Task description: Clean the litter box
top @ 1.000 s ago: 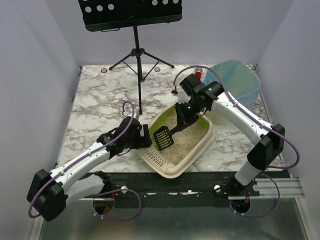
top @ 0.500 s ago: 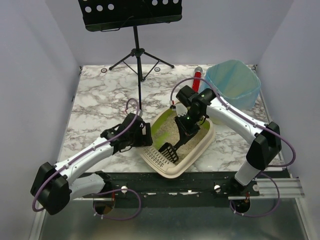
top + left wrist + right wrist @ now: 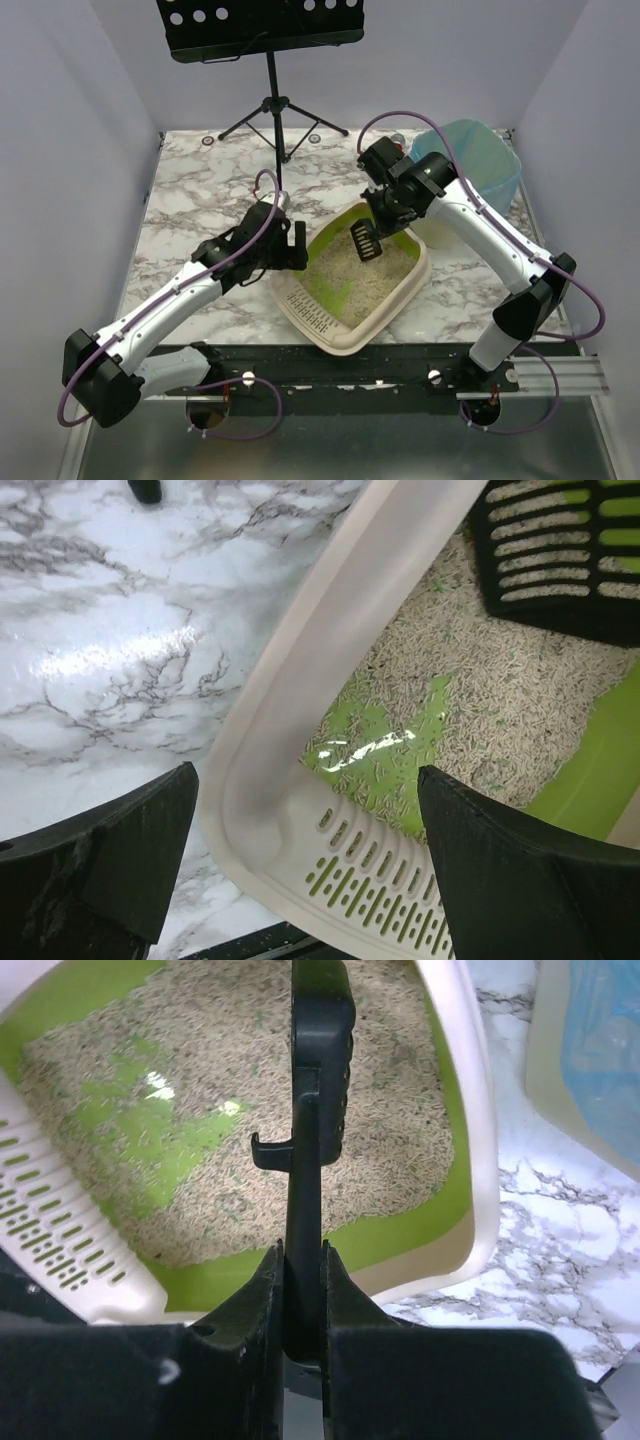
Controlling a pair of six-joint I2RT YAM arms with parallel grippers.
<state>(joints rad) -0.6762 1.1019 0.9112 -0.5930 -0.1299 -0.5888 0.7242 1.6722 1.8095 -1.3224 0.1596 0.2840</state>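
**Top view:** The right hand (image 3: 383, 222) pinches a black slotted plastic scoop (image 3: 364, 241) above the far end of the shallow beige plastic litter box with a lime-green inner rim (image 3: 318, 322). The box sits near-centre on the marble-patterned tabletop (image 3: 200, 200). The left hand (image 3: 292, 245), spread wide, hovers at the box's left rim. This looks like mid-scoop, and the next move calls for a level carry to the tall bin lined with a blue bag (image 3: 500, 195), far right. Counted: one box, one scoop, one bin, one black metal music stand (image 3: 262, 30).

**Left wrist:** Spread fingers (image 3: 110, 865) straddle the box's near-left corner.

**Right wrist:** Fingers (image 3: 250, 1330) press on the scoop's handle above tan granules (image 3: 400, 1130).
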